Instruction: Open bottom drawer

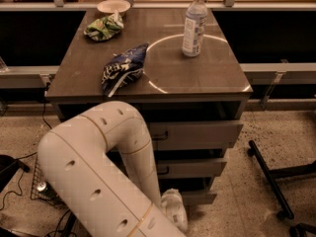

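Near the speckled floor (pixel 247 204), the gripper (pixel 174 210) sits at the bottom drawer (pixel 201 197), closure unclear.

tool (pixel 174 209) hangs low beside the bottom drawer (pixel 201 197).

Warm, dim light; soft sheen on the brown cabinet top (pixel 207 75), deep shadow beneath, where the pale gripper (pixel 173 210) sits by the grey-brown bottom drawer (pixel 201 197).

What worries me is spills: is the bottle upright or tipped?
Upright: the bottle stands on its base. The gripper sits low, by the bottom drawer.
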Tool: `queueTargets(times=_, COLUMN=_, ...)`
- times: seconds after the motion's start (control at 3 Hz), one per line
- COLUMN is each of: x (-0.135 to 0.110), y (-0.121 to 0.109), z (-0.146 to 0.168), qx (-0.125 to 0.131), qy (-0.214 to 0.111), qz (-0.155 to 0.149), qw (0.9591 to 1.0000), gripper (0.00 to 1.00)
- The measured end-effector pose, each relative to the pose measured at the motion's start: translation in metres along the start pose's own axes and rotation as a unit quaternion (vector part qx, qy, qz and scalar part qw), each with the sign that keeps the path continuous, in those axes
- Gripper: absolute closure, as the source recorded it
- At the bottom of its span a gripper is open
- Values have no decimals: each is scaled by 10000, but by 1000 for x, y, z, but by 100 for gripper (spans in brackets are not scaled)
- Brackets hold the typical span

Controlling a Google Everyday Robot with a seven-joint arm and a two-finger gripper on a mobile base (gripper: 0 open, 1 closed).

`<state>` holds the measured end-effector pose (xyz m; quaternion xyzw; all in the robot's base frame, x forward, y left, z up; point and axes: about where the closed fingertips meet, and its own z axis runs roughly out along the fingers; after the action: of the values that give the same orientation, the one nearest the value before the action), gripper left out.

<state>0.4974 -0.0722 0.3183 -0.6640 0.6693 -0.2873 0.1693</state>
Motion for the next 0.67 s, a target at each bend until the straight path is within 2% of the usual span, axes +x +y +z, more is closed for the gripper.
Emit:
queueTargets(times=0.33, x=19, y=5, z=5, qx=459, qy=-79, qz=360, qw=9983, gripper=100)
queueTargets(times=0.67, x=18, y=-16, z=3, qx=869, qy=-142, qz=363, qw=9955, gripper=100)
